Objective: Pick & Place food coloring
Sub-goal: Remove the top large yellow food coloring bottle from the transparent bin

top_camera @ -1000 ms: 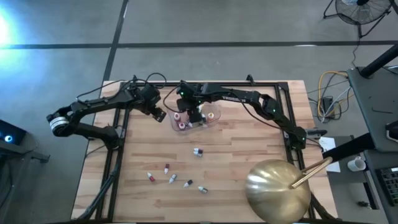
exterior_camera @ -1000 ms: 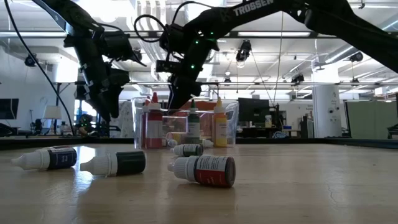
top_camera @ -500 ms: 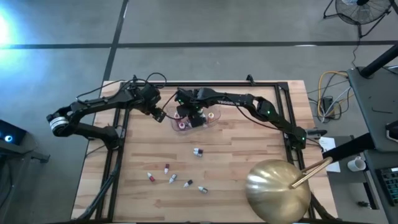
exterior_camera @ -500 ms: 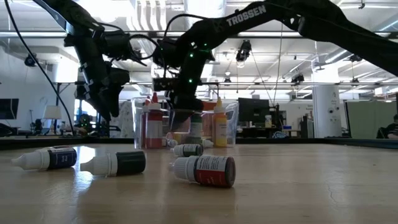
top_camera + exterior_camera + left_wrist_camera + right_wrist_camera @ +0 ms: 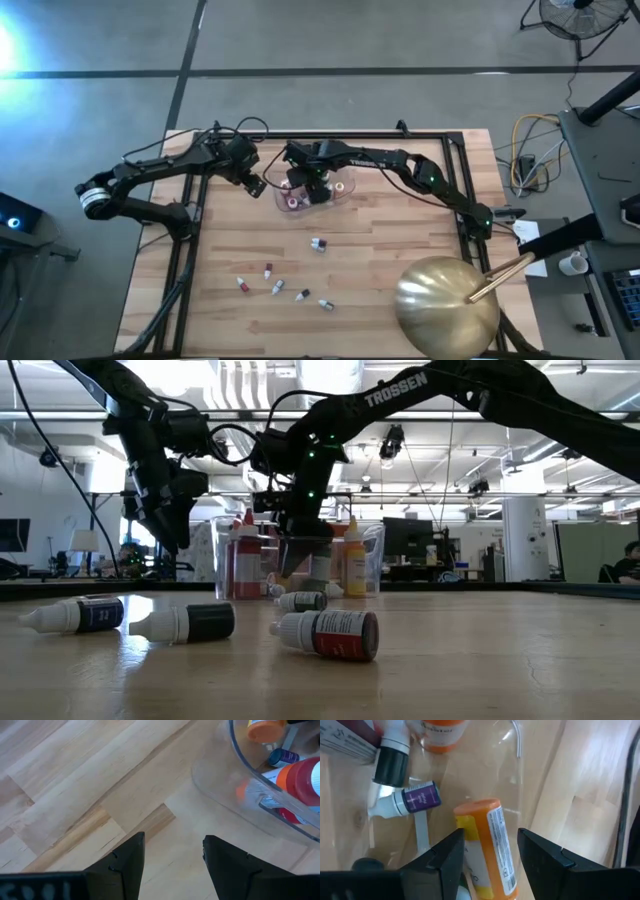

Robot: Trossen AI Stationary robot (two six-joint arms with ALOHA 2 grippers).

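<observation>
Several food coloring bottles [image 5: 292, 200] are already gathered in the clear tub [image 5: 345, 188]. The right pincer [image 5: 487, 851] is lowered inside it, parted around an orange bottle [image 5: 490, 845]. The left pincer [image 5: 172, 855] is held open, empty, beside the tub. Six bottles [image 5: 278, 287] are left on the table [image 5: 400, 240].

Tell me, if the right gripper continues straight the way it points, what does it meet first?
Probably the orange-labelled bottle inside the clear tub; the right gripper has it between open fingers.
</observation>
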